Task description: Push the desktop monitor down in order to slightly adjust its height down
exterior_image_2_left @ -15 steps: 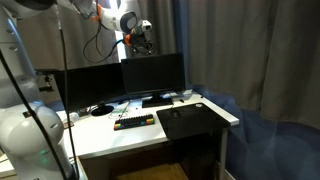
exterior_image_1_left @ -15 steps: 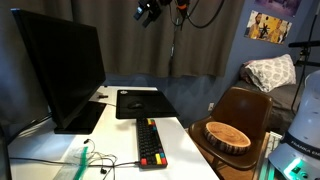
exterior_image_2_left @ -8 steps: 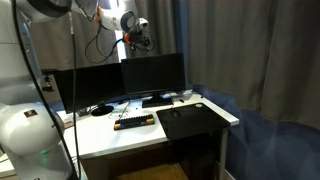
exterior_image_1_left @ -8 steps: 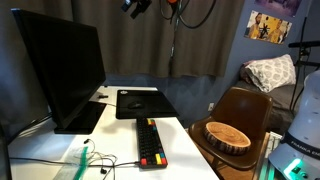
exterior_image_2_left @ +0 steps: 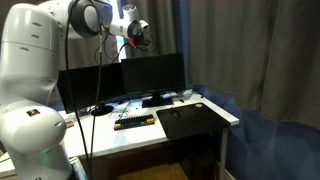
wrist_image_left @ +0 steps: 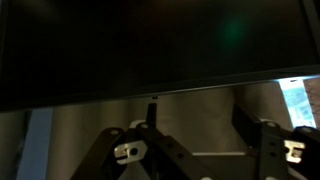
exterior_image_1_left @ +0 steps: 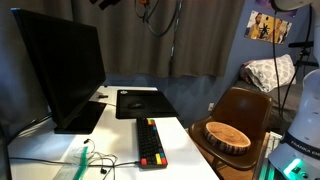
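The desktop monitor is a large black blank screen on a black stand at the left of the white desk. It also shows in an exterior view. My gripper hovers just above the monitor's top edge. In an exterior view it only peeks in at the top of the picture. In the wrist view the dark screen fills the upper half, and my gripper shows open and empty below it, fingers wide apart, touching nothing.
A black keyboard with coloured keys and a black mouse pad lie on the desk. A round wood-slice cushion sits on a brown chair to the right. A second dark screen stands beside the monitor. Dark curtains hang behind.
My gripper has moved up and across toward the monitor, sliding almost out of the top of one exterior view. The arm has swung closer to the other camera. The monitor has not moved.
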Tool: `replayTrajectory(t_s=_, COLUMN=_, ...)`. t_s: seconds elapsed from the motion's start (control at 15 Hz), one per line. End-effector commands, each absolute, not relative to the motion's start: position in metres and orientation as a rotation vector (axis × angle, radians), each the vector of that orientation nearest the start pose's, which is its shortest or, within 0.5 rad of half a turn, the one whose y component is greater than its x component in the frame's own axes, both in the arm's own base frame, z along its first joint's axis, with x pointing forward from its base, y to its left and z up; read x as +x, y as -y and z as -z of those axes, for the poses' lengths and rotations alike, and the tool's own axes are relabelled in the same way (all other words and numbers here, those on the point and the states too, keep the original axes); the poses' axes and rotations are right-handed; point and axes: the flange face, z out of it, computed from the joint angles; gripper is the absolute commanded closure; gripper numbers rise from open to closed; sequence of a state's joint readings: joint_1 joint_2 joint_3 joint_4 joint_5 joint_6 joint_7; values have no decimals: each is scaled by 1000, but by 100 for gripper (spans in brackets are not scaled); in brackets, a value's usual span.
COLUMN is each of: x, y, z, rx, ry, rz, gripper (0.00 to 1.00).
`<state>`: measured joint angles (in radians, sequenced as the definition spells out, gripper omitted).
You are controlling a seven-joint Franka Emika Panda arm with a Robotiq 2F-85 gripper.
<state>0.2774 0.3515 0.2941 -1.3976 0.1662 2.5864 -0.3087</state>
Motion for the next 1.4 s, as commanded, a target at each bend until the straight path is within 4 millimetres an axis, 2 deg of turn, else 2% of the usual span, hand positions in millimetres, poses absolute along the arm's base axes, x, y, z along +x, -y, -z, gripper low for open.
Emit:
replayTrajectory(t_s=0.0, x=656, y=-367, z=-608, rx=-2314, ry=931, rz=1245, gripper=52)
replayTrajectory(t_s=0.33, x=683, y=-379, z=-583, rx=-2231, ry=925, rz=1348, gripper=89)
replayTrajectory(t_s=0.47, x=690, y=-382, z=-575, rx=-2204, ry=924, rz=1373, gripper=99)
replayTrajectory(t_s=1.33, x=710, y=-386, z=-548, rx=-2180, ry=924, rz=1367, gripper=100)
